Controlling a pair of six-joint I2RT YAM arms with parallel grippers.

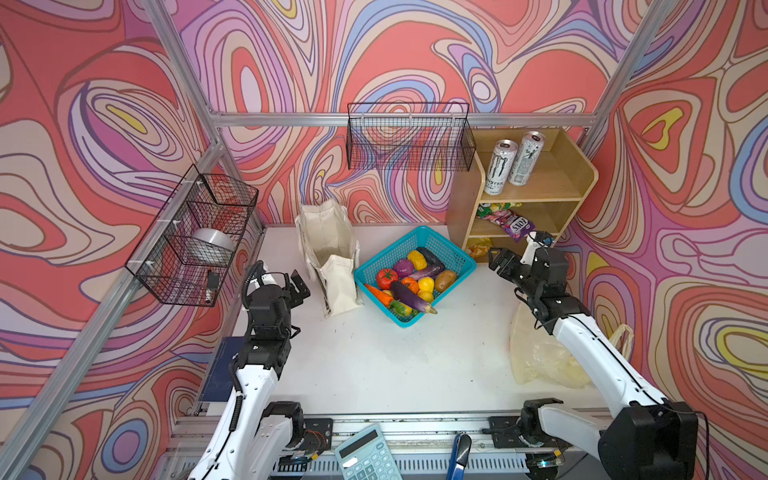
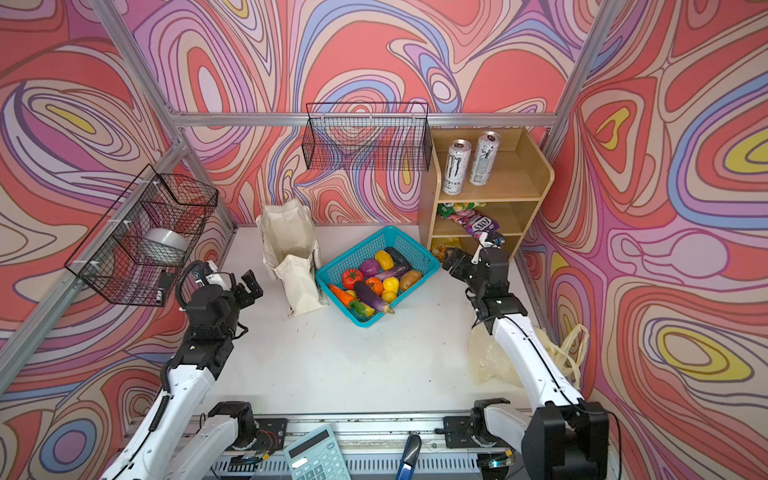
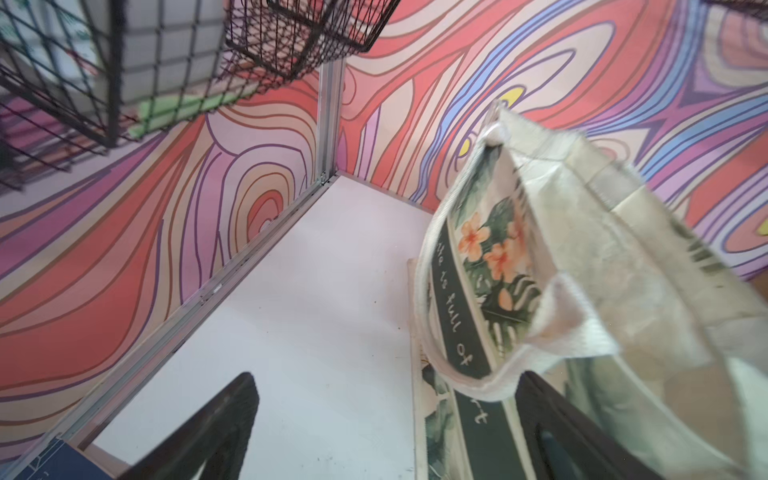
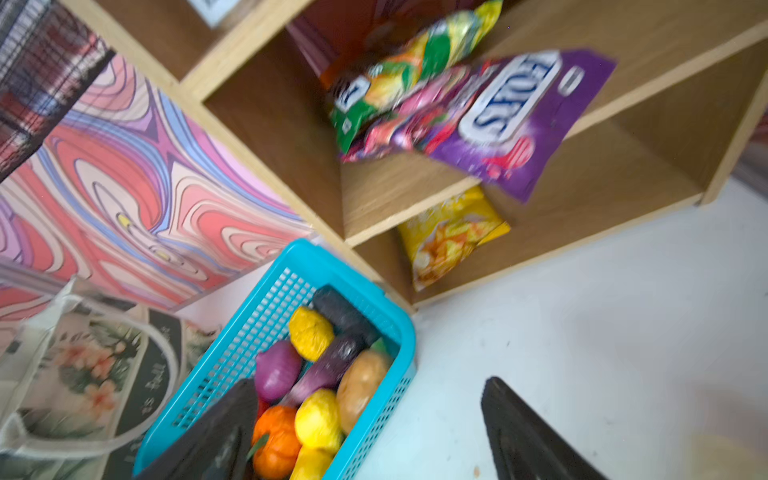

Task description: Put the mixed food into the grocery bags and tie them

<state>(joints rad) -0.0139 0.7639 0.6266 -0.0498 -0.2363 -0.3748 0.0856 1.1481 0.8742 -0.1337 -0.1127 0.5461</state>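
Left tool point(image 1: 300, 284) apart, empty, beside the canvas tote point(image 1: 330, 253). Right tool point(image 1: 498, 259) apart, empty, near the wooden shelf point(image 1: 461, 208) holding snack packets point(image 1: 505, 218). Toy vegetables point(image 1: 409, 293) fill the teal basket point(image 1: 384, 254) mid-table point(image 1: 374, 365); the plastic bag point(image 1: 540, 357) lies near right.

Left end effector point(image 1: 300, 280) spread wide, right end effector point(image 1: 501, 258) spread, empty

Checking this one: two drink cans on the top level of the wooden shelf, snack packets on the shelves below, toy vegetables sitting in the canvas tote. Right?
Not quite. The toy vegetables lie in the teal mesh basket, beside the canvas tote, as both top views show. The drink cans and snack packets are as you say.
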